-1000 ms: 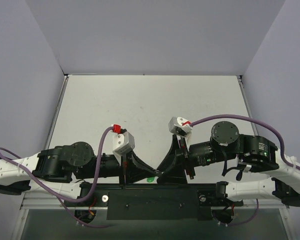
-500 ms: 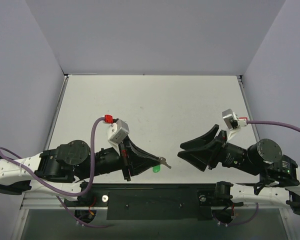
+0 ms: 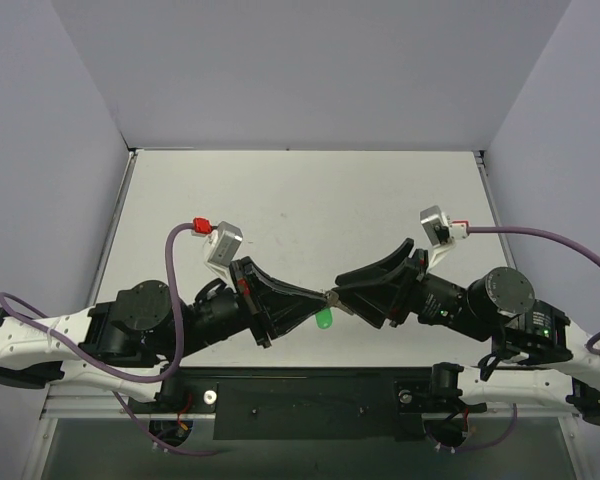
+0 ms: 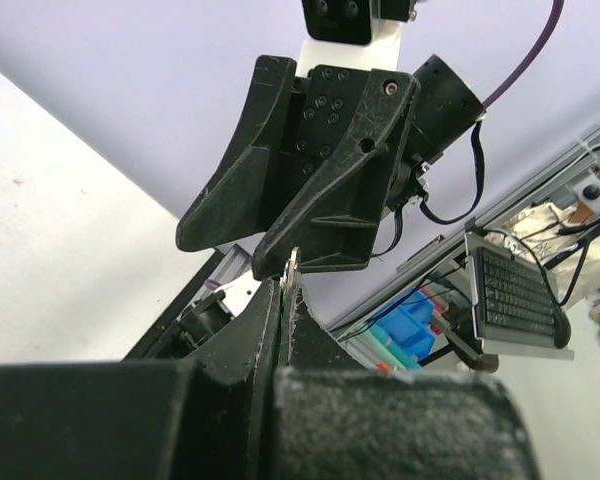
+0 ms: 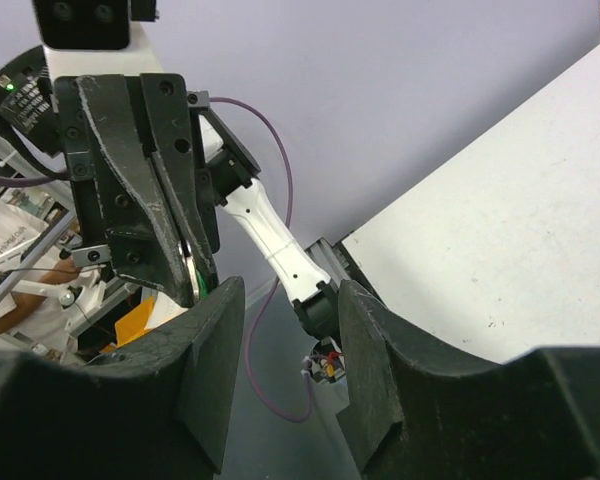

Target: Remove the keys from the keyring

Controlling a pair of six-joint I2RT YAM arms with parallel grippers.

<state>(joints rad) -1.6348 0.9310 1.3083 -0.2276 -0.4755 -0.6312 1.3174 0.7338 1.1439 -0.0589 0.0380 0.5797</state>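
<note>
Left gripper pinched shut on the tiny silver-grey metal key, I think. Small bright green oval keyring hangs just below its tips. Right gripper half-open, empty, tip-to-tip. Separation not yet done.

The tiny silver-grey key juts edge-on from the tips of the left gripper; the bright green oval keyring shows just beside it. Both are aloft.

Robotics laboratory test cell. A white surface is boxed in by plain lilac walls; a keyboard and blue bins stand outside it.
</note>
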